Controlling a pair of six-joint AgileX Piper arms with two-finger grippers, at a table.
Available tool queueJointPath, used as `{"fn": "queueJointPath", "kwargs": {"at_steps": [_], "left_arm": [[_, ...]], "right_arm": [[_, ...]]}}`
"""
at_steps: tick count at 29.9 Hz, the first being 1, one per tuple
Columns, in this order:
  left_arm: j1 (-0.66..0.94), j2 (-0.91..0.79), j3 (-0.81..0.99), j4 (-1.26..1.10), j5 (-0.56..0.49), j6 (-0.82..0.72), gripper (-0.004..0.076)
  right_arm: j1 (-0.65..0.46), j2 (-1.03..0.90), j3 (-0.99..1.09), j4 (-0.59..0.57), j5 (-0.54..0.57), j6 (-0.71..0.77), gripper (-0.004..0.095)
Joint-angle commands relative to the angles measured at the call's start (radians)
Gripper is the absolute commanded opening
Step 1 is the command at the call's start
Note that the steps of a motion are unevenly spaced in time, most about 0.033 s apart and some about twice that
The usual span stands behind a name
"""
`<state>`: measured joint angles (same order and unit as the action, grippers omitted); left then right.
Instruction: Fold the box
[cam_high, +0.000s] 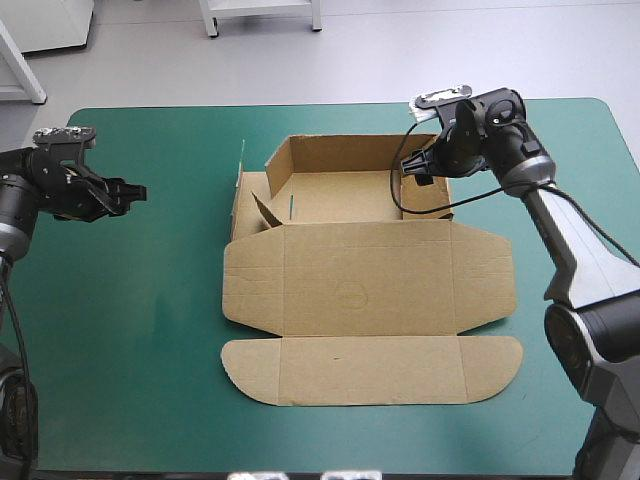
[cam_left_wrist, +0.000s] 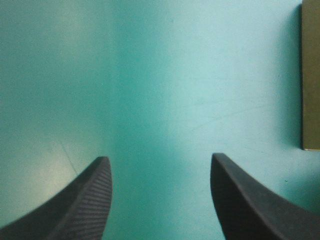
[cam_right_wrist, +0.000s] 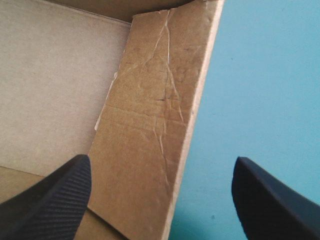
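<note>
The brown box (cam_high: 365, 290) lies half-formed at the middle of the teal-green surface (cam_high: 130, 330). Its far part is raised into an open tray (cam_high: 340, 152), and its lid (cam_high: 370, 370) is spread flat toward the near edge. The tray's left-side flaps (cam_high: 252, 205) stand only partly raised. The right gripper (cam_high: 422, 170) hangs over the tray's right wall (cam_right_wrist: 150, 125) with its black fingers (cam_right_wrist: 55, 200) wide apart, one above the tray's floor and the other outside it. The creased wall stands between them, unclamped. The left gripper (cam_high: 135, 192) hovers well to the left of the box above bare surface, its fingers likewise apart with nothing between them. One edge of the box shows ahead of it and off to one side.
</note>
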<state>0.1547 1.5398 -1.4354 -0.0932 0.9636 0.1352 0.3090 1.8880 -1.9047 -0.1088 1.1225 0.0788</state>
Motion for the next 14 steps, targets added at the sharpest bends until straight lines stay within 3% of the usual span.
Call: {"fn": "queueJointPath", "kwargs": {"at_steps": [1, 6, 11, 14], "left_arm": [[-0.006, -0.043, -0.022, -0.048, -0.041, 0.019, 0.0423], [-0.006, -0.043, -0.022, -0.057, -0.039, 0.031, 0.0423], [-0.006, -0.043, -0.022, -0.062, -0.031, 0.031, 0.0423], [-0.006, -0.043, -0.022, -0.062, -0.029, 0.031, 0.0423]], "right_arm": [[-0.019, 0.009, -0.032, -0.007, -0.061, 0.009, 0.0740], [-0.043, 0.076, -0.033, 0.005, -0.103, 0.014, 0.0739], [-0.079, 0.123, -0.035, 0.096, -0.139, 0.014, 0.0736], [-0.087, 0.139, -0.046, 0.119, -0.152, 0.009, 0.0665]]}}
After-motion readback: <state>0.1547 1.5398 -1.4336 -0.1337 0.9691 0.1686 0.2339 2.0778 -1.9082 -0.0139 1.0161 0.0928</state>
